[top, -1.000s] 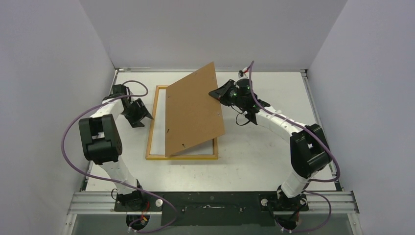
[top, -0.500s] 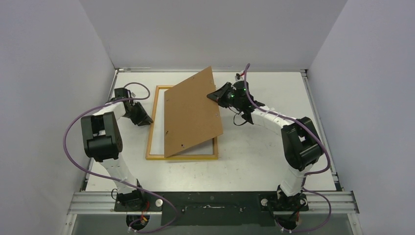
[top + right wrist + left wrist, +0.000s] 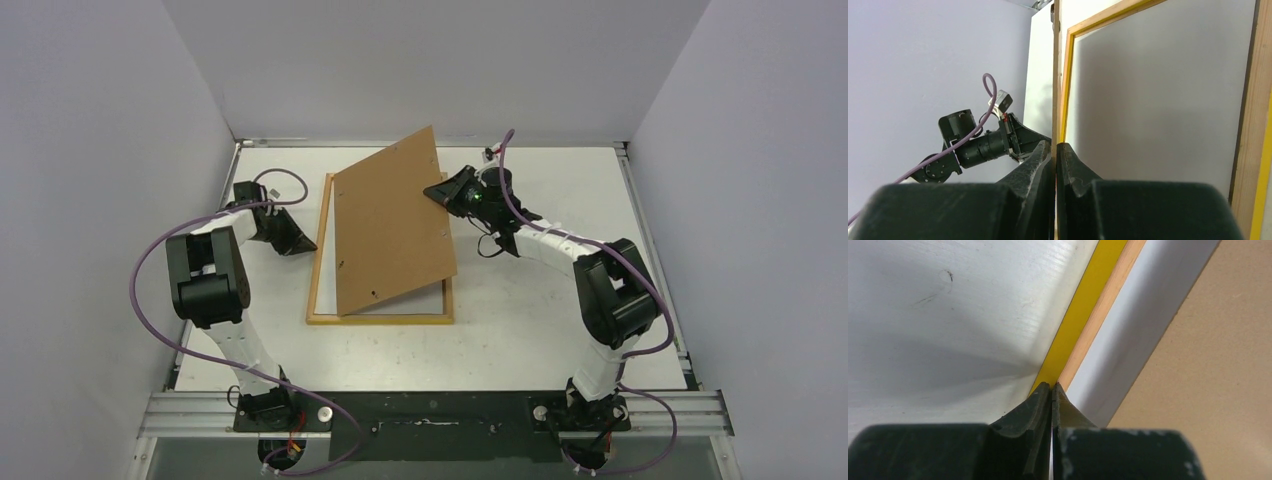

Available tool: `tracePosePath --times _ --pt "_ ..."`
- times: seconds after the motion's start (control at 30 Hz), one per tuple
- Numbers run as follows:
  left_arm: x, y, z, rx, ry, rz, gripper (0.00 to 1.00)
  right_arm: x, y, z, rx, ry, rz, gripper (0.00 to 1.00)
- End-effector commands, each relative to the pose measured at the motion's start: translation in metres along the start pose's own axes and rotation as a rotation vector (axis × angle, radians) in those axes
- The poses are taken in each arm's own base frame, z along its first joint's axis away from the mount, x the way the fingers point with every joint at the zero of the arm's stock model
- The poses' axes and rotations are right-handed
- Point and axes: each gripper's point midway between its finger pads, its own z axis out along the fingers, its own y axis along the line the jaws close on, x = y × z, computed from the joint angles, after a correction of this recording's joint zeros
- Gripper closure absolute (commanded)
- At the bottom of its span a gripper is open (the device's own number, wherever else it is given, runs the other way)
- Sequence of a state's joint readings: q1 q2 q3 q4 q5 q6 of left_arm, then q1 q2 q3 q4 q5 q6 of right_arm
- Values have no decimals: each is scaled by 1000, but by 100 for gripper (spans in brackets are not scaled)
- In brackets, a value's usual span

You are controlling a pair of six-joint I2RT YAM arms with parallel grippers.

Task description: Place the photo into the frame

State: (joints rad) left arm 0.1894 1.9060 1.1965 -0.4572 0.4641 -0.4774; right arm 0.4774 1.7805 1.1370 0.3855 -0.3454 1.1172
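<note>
Your left gripper (image 3: 1052, 386) just snapped shut, tips on the frame (image 3: 380, 319) at its left rail, and it's slid right. Looks like you're squaring it up. Meanwhile the right gripper (image 3: 1054, 145) pinches the backing board (image 3: 390, 225), tilted above. The white sheet (image 3: 1158, 100) inside is prob the photo, can't confirm.

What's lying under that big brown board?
The yellow frame lies flat on the table beneath the tilted brown board, which the right hand holds by its edge. White shows inside the frame, but the board covers most of it, so I cannot tell what it is.
</note>
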Motion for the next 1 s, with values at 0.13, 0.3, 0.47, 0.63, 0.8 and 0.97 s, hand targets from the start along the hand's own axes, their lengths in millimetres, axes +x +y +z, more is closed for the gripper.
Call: tracePosePath --times 0.13,0.3,0.47,0.63,0.8,0.97 --pt "11 -3 8 55 29 -42 100 -26 29 8 -142 -113 -11 100" --pt "14 -2 10 60 38 -53 100 -23 21 16 -109 -110 -18 100" --pt "15 -2 10 58 39 -56 100 -21 18 20 -108 -106 3 100" --pt "15 -1 11 56 38 -59 100 -22 22 22 -129 -108 36 100" --pt "14 -2 12 59 36 -60 100 -25 25 22 -134 -113 46 100" --pt "13 -3 12 63 36 -63 100 -21 18 27 -121 -105 51 100"
